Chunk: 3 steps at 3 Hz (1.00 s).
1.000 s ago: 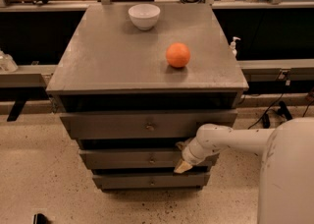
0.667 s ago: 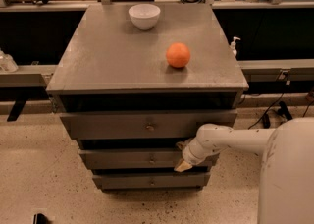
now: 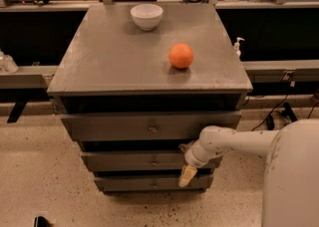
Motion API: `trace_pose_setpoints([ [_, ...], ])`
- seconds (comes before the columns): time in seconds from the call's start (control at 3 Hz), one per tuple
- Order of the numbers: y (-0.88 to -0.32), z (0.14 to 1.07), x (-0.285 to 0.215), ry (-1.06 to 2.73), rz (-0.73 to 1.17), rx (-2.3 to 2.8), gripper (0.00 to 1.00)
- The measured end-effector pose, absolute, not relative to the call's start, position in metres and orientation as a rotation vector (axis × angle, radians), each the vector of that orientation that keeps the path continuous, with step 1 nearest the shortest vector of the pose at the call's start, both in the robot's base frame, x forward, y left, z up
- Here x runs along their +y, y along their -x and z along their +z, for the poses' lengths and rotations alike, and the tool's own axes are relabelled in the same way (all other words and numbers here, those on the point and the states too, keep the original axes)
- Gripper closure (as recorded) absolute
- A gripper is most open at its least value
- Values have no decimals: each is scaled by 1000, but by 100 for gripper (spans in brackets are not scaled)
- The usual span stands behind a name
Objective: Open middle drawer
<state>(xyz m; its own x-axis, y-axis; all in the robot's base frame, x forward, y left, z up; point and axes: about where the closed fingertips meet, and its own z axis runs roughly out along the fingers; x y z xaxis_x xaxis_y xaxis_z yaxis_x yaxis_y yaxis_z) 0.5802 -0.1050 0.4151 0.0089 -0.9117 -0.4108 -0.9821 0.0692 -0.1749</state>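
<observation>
Currently the tool hangs low and right of centre, against the front of the middle drawer, right of its knob; its grip is open. The tool has opened wider, but the drawer sits exactly as a second ago, so the pull seems not begun. Above, the grey worktop carries a white bowl and an orange. Speckled floor surrounds the cabinet.

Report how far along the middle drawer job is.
Done: the gripper is down at the middle drawer, at the right part of its front. In hand: opening the gripper; it sits right of the knob, not on it. Left: the pull itself, since the drawer does not look drawn out from the cabinet.
</observation>
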Motion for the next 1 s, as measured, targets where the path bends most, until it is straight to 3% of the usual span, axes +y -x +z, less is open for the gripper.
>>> trace_pose_setpoints([
  [0.67, -579, 411, -102, 1903, 206, 1937, 0],
  [1.0, -569, 408, -94, 1974, 180, 1908, 24],
])
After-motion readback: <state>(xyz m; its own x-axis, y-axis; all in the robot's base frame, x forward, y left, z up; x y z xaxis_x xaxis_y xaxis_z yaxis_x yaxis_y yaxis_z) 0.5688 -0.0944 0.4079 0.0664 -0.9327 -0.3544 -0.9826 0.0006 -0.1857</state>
